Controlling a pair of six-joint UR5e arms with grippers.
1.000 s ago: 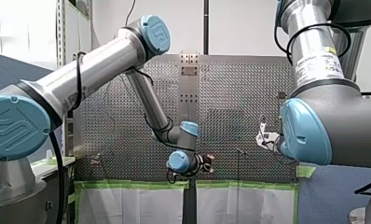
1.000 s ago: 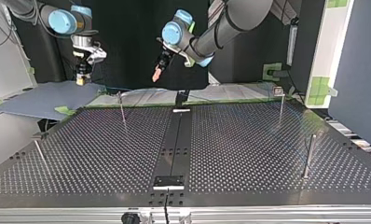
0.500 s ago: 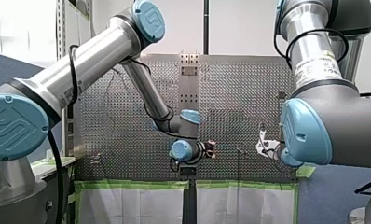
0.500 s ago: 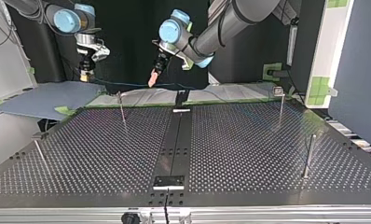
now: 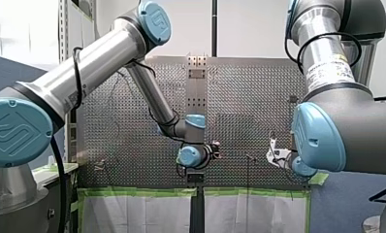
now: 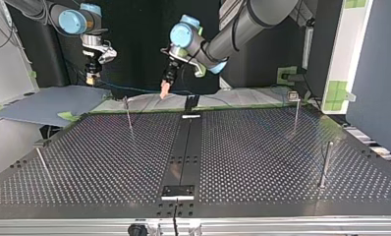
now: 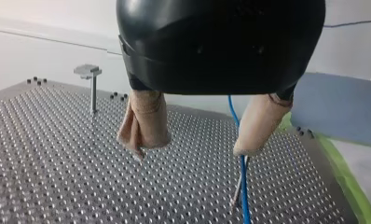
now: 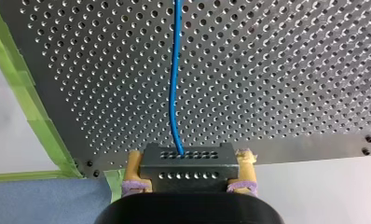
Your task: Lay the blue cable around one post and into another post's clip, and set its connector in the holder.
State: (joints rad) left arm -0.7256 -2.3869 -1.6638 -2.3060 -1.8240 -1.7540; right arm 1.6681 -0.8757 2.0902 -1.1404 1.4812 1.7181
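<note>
Between my right fingers point(image 8: 133, 173) I am clamping the connector point(image 8: 188, 161); blue cable point(image 7: 243, 186) is running beside my spread, empty left fingers point(image 7: 146, 121).

Open middle of the table point(image 6: 262, 147), blue cable point(image 6: 129, 89) strung across its far edge.
In the top view the middle is flat and free, save a low plate point(image 6: 178, 191) on the centre strip point(image 6: 183, 152). Upright at the margins stand the far-left post point(image 6: 128, 114), near-left post point(image 6: 42, 161), far-right post point(image 6: 295, 113) and near-right post point(image 6: 325, 164). The cable runs through the air from my right tool point(image 6: 90, 81) to my left tool point(image 6: 163, 91), barring that edge; the gap between my left tool's spread fingers point(image 7: 144, 126) is free.
</note>
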